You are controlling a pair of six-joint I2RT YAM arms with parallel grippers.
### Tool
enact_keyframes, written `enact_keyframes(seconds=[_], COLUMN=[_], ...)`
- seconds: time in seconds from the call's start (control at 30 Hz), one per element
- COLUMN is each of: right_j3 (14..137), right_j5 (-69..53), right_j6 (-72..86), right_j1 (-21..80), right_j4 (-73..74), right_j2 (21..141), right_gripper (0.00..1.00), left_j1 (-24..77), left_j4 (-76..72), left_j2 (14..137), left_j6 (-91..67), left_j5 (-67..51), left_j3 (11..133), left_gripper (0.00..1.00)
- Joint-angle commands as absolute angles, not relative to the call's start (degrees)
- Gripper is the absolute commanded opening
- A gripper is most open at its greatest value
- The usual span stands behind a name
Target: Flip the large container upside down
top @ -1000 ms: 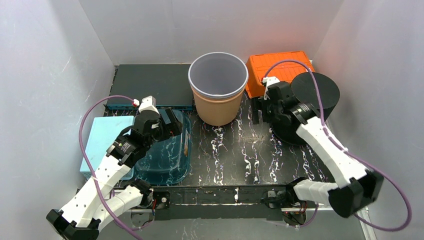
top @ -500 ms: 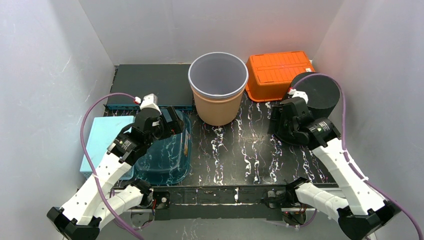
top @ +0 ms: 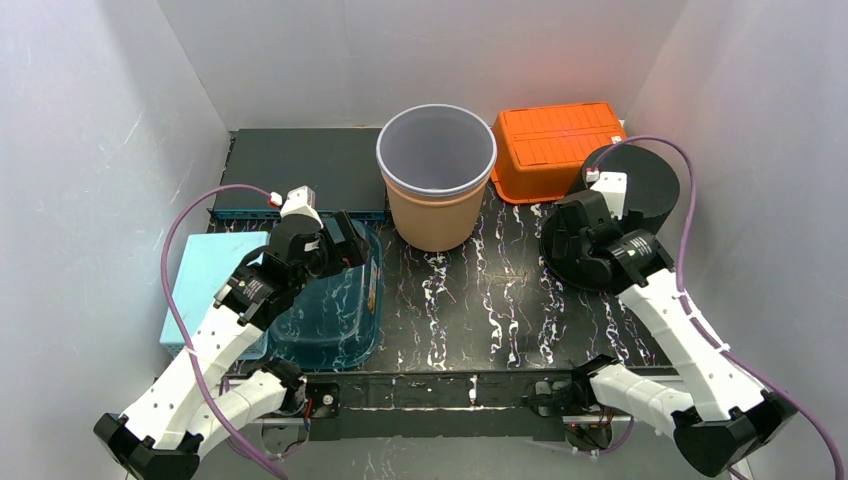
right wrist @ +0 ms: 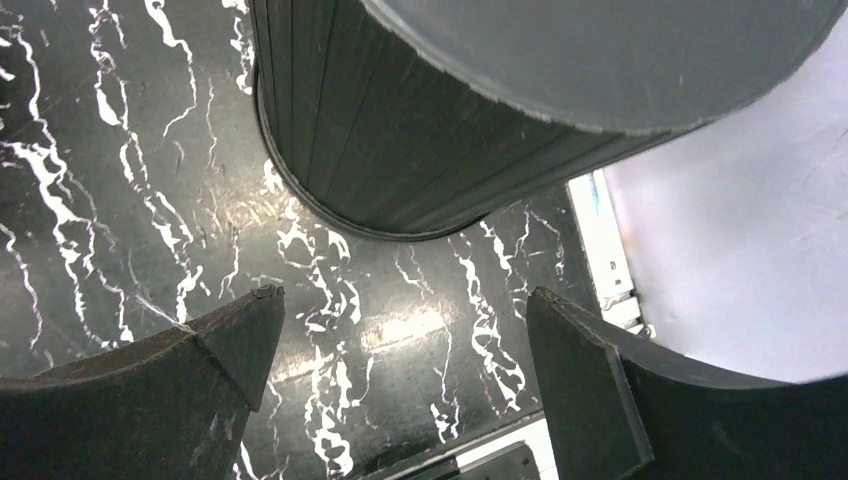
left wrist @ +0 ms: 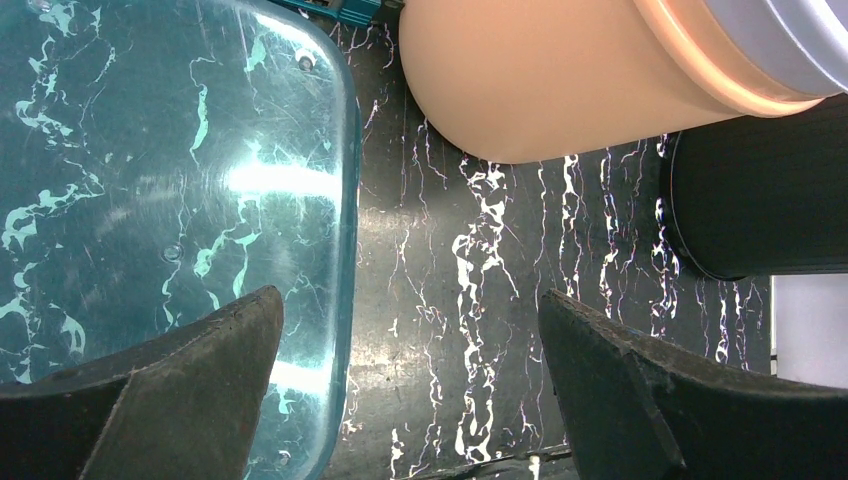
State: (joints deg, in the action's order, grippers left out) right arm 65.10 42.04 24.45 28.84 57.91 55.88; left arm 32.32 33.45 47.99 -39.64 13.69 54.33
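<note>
The large container is a tan bucket [top: 436, 205] with a grey inner liner. It stands upright, mouth up, at the back middle of the table. Its tan side also shows in the left wrist view [left wrist: 560, 70]. My left gripper [top: 347, 245] [left wrist: 408, 300] is open and empty. It hovers over the right edge of a clear teal tub, left of and nearer than the bucket. My right gripper [top: 562, 245] [right wrist: 402, 295] is open and empty. It is raised in front of a black cylinder, right of the bucket. Neither gripper touches the bucket.
The clear teal tub [top: 335, 310] [left wrist: 150, 170] lies upside down at front left. A light blue box [top: 205, 280] is beside it. A dark flat bin [top: 300, 165] is at back left. An orange bin [top: 555, 135] is at back right. The black cylinder [top: 640, 180] [right wrist: 420, 130] stands by the right wall.
My right arm has swung right and nearer, from beside the orange bin to the front of the black cylinder. My left arm has barely moved.
</note>
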Motion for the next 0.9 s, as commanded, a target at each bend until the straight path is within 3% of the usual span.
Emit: enact_keyframes(seconds=[0.0, 0.87], right_j3=[64.8, 63.5], right_j5=[48.3, 48.6], right_j6=[19.6, 11.6], right_j1=[28.5, 17.3], right_j4=[51.4, 35.1], right_j2=[57.2, 66.7], right_gripper=[0.99, 0.99], left_j1=[31.9, 31.7], left_j4=[33.7, 34.5], left_j2=[47.2, 46.2], left_j6=[-39.4, -38.8], left_j5=[13.7, 13.7], left_j3=[55.9, 55.9], left_gripper=[0.97, 0.98])
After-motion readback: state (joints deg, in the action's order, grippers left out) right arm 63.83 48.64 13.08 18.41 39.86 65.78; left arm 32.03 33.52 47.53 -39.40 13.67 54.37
